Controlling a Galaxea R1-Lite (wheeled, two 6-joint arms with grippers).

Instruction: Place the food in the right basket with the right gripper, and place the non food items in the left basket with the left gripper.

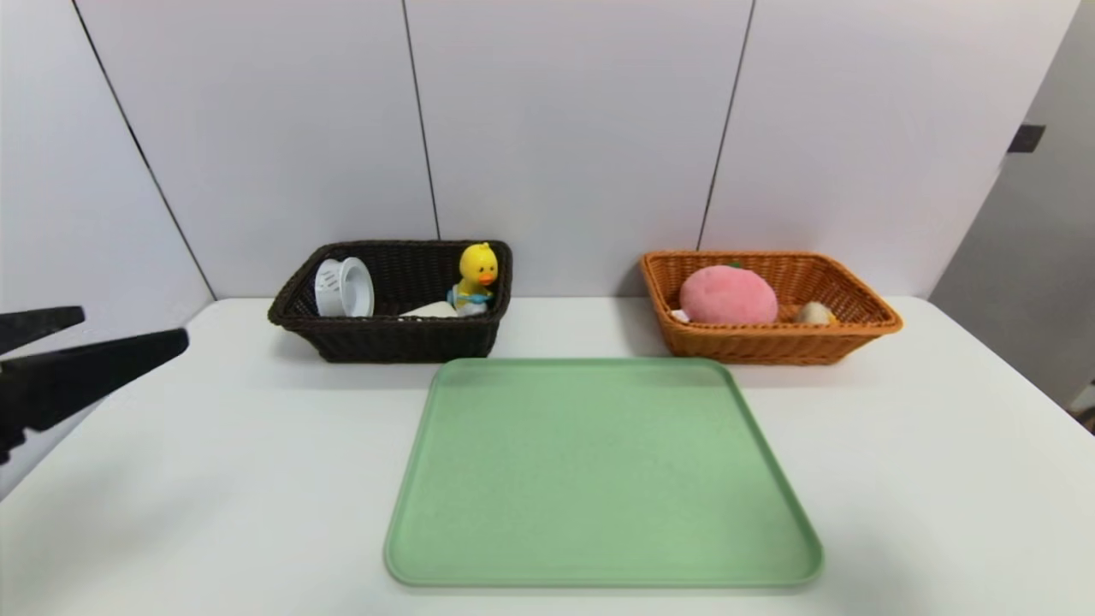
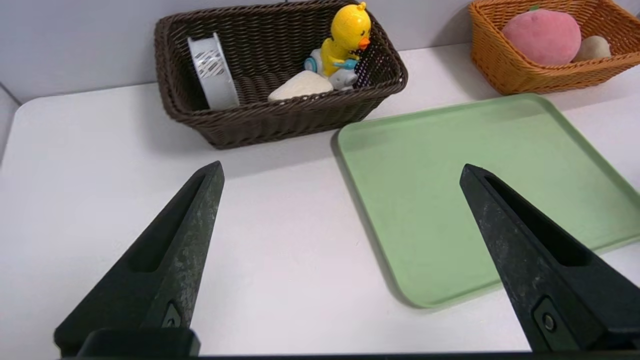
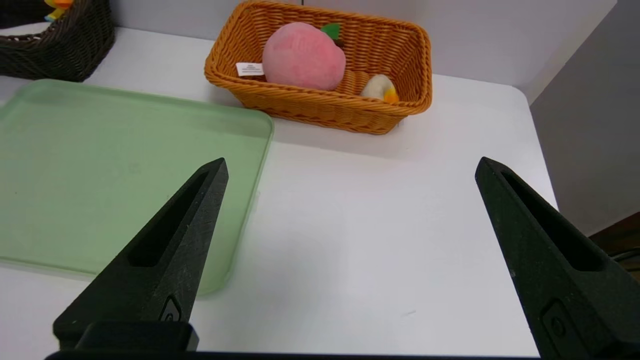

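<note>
A white desk (image 1: 214, 479) with rounded corners stood against a pale panelled wall (image 1: 565, 128) crossed by thin dark seams; a grey surface closed the room on the right. A green tray (image 1: 599, 479) lay bare in the middle of the desk, its long axis running left to right.

Behind it, to the left, sat the dark brown basket (image 1: 389, 338), its long axis along the wall. Inside, a white round cup (image 1: 344, 287) lay on its side at the left end with its mouth turned toward the basket's middle, a yellow duck toy (image 1: 475, 275) stood upright at the right end with its beak pointing right, and a pale flat object (image 1: 432, 310) lay just beside the duck.

To the right, the orange basket (image 1: 770, 338) held a pink plush peach (image 1: 728, 294), leaf toward the wall, and a small pale food piece (image 1: 814, 313) near its right end.

The left tool (image 2: 340, 172) hung over the desk's left edge, spread wide, holding nothing. The right tool (image 3: 350, 167), likewise wide and empty, hung over the desk's right side.
</note>
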